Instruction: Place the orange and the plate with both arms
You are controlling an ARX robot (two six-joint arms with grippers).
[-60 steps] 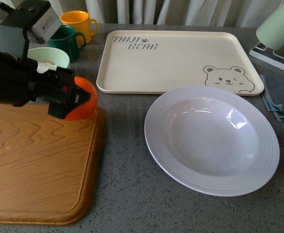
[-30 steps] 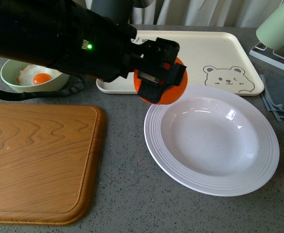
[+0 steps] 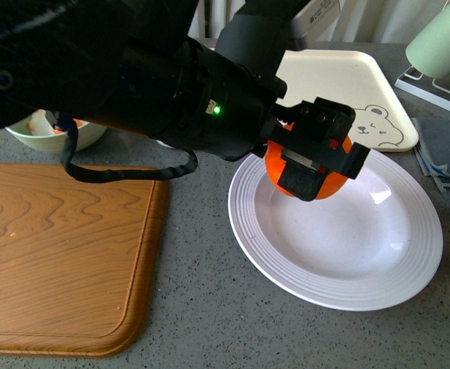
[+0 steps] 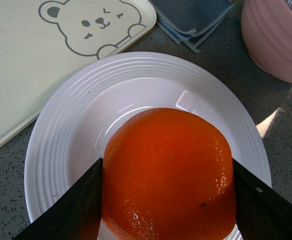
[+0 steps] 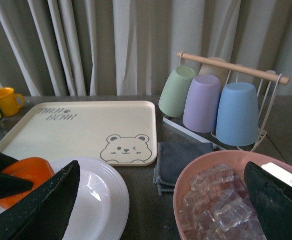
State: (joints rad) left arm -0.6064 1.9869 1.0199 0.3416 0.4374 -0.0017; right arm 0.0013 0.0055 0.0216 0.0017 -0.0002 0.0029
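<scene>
My left gripper (image 3: pixel 317 157) is shut on the orange (image 3: pixel 275 165), a glossy bright fruit, and holds it over the far left part of the white ribbed plate (image 3: pixel 386 261). In the left wrist view the orange (image 4: pixel 168 172) fills the space between the black fingers (image 4: pixel 73 210), with the plate (image 4: pixel 76 125) right below it. I cannot tell whether the orange touches the plate. My right gripper (image 5: pixel 160 200) is open and empty, off to the right above a pink bowl; its view shows the orange (image 5: pixel 28 172) and the plate (image 5: pixel 103 200) at the left.
The cream bear tray (image 3: pixel 348 84) lies behind the plate. A wooden cutting board (image 3: pixel 55 254) lies at the left, a pale green bowl (image 3: pixel 86 137) behind it. A pink bowl of ice cubes (image 5: pixel 220 200), a grey cloth (image 5: pixel 178 157) and a cup rack (image 5: pixel 220 100) stand right of the plate.
My left arm has carried the orange to the right, from above the cutting board's far corner, past the tray's edge, to over the plate, and lower.
</scene>
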